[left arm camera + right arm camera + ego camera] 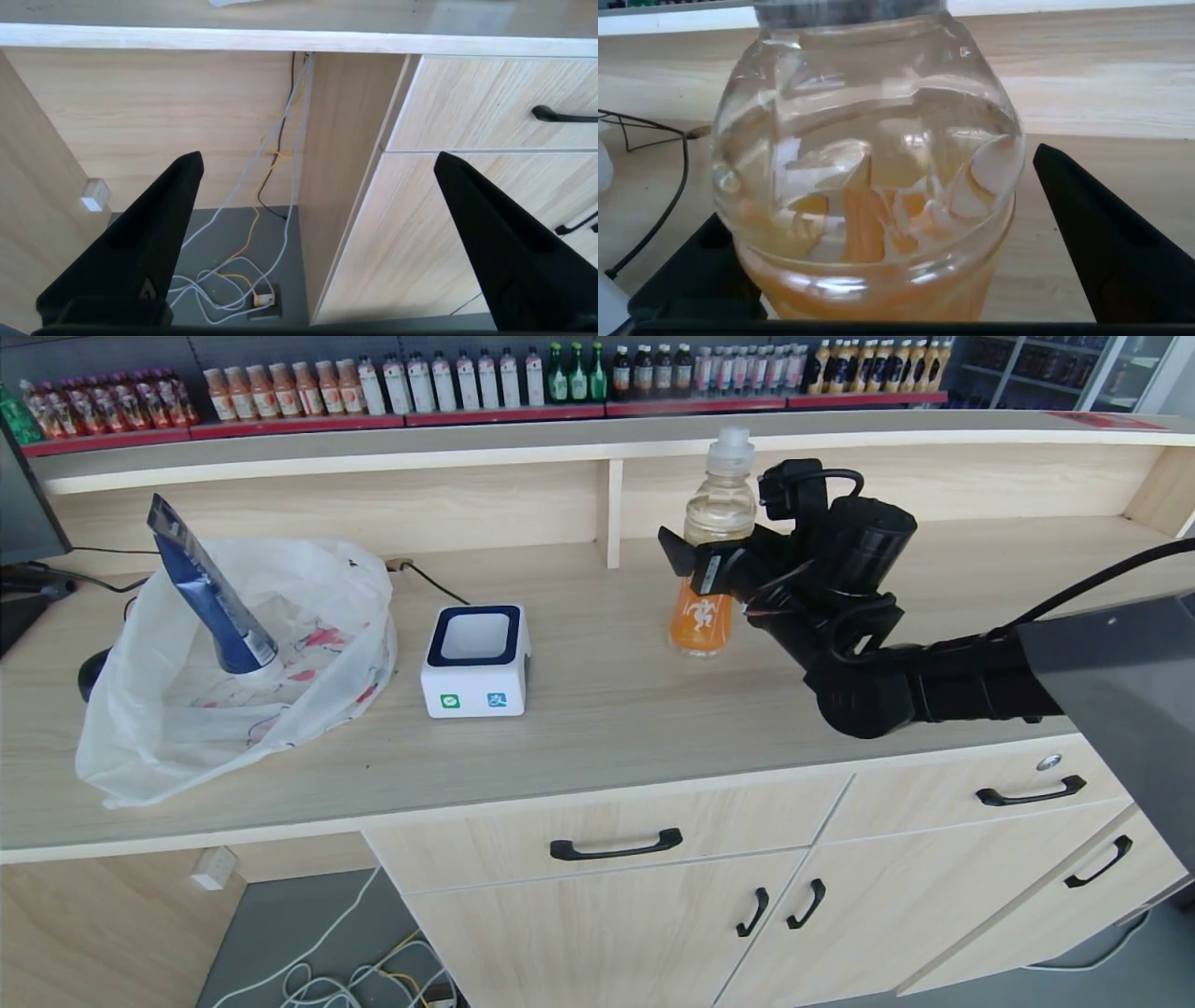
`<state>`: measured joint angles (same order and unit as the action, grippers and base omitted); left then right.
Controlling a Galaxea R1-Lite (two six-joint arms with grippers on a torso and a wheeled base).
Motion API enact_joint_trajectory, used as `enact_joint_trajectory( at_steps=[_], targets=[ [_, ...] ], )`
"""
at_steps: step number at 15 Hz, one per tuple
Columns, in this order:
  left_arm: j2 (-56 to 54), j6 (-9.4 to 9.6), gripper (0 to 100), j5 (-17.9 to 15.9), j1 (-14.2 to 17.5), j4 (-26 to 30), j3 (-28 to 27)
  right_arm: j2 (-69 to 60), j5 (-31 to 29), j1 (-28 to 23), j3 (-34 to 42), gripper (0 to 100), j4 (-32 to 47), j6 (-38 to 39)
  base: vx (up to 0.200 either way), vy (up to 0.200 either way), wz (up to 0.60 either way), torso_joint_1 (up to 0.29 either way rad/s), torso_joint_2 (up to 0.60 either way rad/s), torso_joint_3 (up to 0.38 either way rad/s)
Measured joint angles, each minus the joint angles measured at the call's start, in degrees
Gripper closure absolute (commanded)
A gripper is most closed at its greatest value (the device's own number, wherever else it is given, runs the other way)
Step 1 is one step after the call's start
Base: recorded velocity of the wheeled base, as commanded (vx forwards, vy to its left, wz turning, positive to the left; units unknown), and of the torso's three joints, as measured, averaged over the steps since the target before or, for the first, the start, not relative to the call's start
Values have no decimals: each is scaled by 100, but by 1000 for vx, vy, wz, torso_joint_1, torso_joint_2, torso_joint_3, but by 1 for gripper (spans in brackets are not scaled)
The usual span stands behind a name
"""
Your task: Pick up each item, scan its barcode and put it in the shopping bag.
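Head view: my right fingers point(676, 553) are open around the orange bottle point(719, 513), scan and bagging seemingly ahead; blue tube point(210, 588) already in the shopping bag point(308, 607); left fingers point(140, 252) apart

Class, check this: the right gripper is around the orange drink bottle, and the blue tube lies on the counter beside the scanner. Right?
Not quite. The head view shows the blue tube leaning inside the shopping bag, not on the counter. The right gripper is indeed around the orange drink bottle.
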<state>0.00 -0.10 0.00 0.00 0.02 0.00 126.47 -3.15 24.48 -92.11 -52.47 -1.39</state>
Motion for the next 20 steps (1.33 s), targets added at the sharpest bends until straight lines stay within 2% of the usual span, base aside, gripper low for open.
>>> enact_joint_trajectory(
  at_steps=[8,9,20],
  targets=[
    [0,0,0,0,0,0,0,189,9,-95,-312,0,129,-17,0,0,0,0,0,0],
    [0,-1,0,0,0,0,0,204,9,-100,-384,100,217,-17,0,0,0,0,0,0],
    [0,-4,0,0,0,0,0,208,11,-157,-764,100,362,-17,0,0,0,0,0,0]
  ],
)
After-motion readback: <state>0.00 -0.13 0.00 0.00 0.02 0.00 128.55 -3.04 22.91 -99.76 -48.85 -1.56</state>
